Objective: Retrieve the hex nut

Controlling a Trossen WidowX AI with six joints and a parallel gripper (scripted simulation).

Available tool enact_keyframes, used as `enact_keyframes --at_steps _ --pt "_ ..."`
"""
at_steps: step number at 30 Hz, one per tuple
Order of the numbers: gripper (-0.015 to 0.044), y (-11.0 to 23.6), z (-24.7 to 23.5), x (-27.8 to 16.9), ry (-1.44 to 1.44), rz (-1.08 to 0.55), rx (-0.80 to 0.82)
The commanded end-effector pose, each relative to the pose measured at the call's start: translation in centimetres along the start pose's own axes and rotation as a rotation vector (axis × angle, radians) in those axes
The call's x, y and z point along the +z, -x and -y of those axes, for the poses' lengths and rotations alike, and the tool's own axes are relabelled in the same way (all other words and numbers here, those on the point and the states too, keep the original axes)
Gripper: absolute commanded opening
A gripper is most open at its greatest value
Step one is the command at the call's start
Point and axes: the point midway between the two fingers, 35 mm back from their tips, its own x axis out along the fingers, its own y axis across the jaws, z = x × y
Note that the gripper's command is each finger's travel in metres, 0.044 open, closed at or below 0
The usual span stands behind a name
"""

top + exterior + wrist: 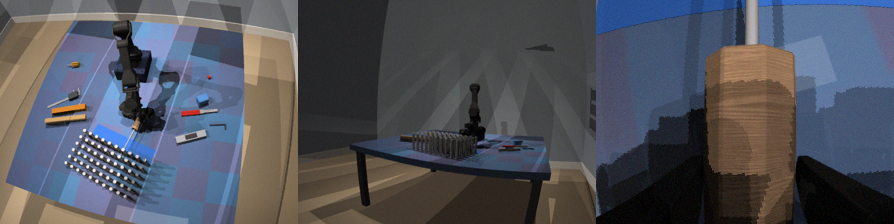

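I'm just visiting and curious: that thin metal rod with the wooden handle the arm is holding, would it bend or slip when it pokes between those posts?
The hook tool's rod looks straight, so probably stiff. The gripper is shut on its faceted wooden handle, whose flat sides likely resist twisting. The spacers stand tall and narrow, so a sideways nudge might tip one.

Table (205, 176) with spacers (105, 164), tools (190, 136)

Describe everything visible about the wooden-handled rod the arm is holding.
The wooden-handled rod has a short, faceted, light-brown handle with visible grain and a thin, straight grey metal shaft. The tool is shut on the handle, a dark finger pressing each side. The rod slants down over the blue taped strip, its tip reaching the near edge of the spacers. The tip's shape cannot be seen.
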Motion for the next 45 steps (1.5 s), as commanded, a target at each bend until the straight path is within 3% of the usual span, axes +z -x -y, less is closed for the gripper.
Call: enact_keyframes --at_steps 1,45 --pt "0.0000 -0.1 -0.3 0.6 0.004 0.007 0.008" --pt "0.0000 -1.2 -0.3 3.3 0.005 0.010 0.008"
